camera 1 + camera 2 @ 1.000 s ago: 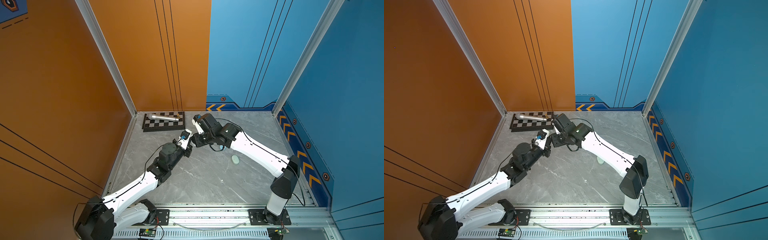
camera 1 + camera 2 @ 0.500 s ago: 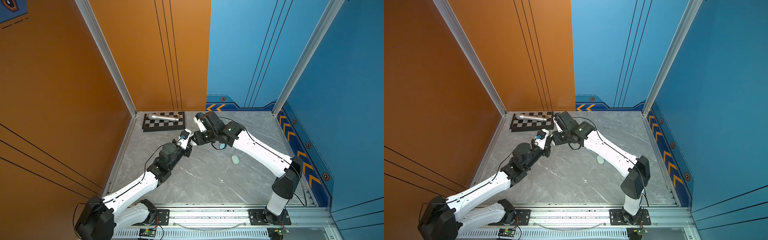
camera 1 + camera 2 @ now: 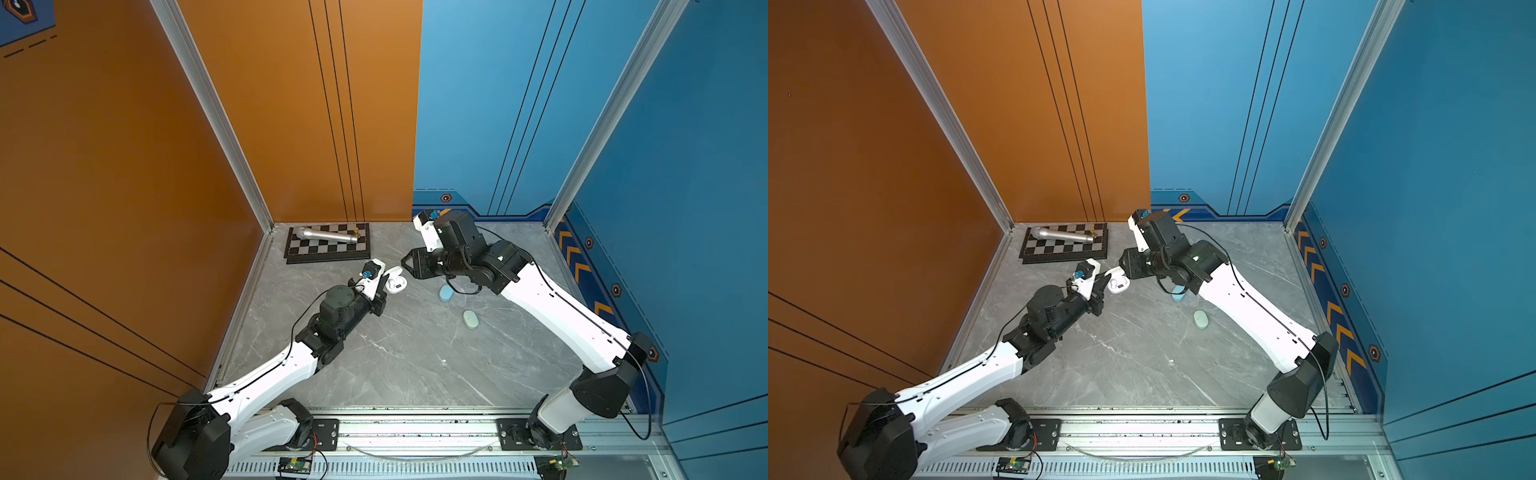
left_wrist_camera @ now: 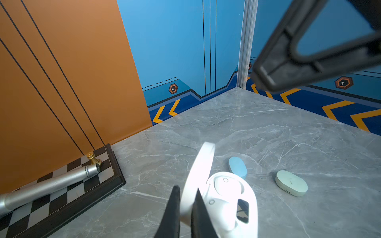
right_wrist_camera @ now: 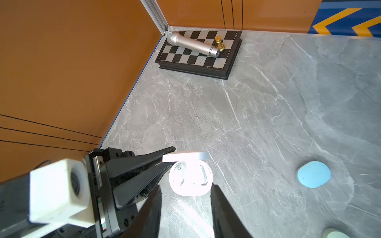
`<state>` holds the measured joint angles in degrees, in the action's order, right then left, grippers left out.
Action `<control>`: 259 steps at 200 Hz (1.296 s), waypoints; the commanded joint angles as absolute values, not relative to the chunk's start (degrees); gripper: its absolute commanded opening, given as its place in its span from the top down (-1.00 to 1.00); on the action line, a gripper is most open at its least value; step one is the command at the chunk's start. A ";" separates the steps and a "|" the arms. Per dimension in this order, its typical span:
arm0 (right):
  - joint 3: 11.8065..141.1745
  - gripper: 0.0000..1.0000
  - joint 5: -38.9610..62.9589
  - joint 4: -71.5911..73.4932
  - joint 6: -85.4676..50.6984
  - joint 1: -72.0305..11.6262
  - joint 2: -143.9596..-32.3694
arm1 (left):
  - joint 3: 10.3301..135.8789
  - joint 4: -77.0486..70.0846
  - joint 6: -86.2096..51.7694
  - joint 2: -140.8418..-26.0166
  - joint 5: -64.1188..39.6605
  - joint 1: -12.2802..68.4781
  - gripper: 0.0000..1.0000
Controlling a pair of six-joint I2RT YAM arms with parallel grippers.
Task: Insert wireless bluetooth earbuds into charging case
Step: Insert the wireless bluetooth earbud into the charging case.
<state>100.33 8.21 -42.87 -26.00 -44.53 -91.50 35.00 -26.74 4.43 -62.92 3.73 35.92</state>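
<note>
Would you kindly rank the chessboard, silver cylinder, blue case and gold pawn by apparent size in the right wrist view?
Largest: chessboard. Then silver cylinder and blue case, unranked: longer versus broader, and the case is nearer the camera. Smallest: gold pawn.

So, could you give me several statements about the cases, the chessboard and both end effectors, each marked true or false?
1. The left end effector is shut on the lid of the white charging case. True.
2. The white charging case is closed. False: its lid stands open.
3. The right end effector grips the blue case. False: it is open and holds nothing; the blue case lies on the table.
4. A silver microphone lies on the chessboard. True.
5. The mint green case is closed. True.
</note>
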 commanded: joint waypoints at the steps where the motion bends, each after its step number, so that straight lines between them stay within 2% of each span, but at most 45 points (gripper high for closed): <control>1: 99.05 0.18 9.94 -42.54 -25.69 -46.45 -92.52 | 37.35 -28.39 3.32 -63.37 2.19 36.04 1.00; 90: 99.76 0.16 7.32 -42.50 -25.31 -49.30 -97.36 | 37.97 -28.39 3.10 -63.11 2.15 36.30 1.00; 183: 100.50 0.31 4.00 -42.46 -25.18 -49.49 -99.48 | 38.41 -28.41 3.11 -62.60 1.83 36.46 1.00; 226: 100.94 0.44 3.60 -42.53 -25.31 -49.70 -100.01 | 38.27 -28.39 3.34 -62.27 2.04 36.40 1.00; 259: 101.77 0.29 3.96 -42.48 -24.97 -49.45 -98.37 | 37.71 -28.39 3.34 -62.16 2.29 36.30 1.00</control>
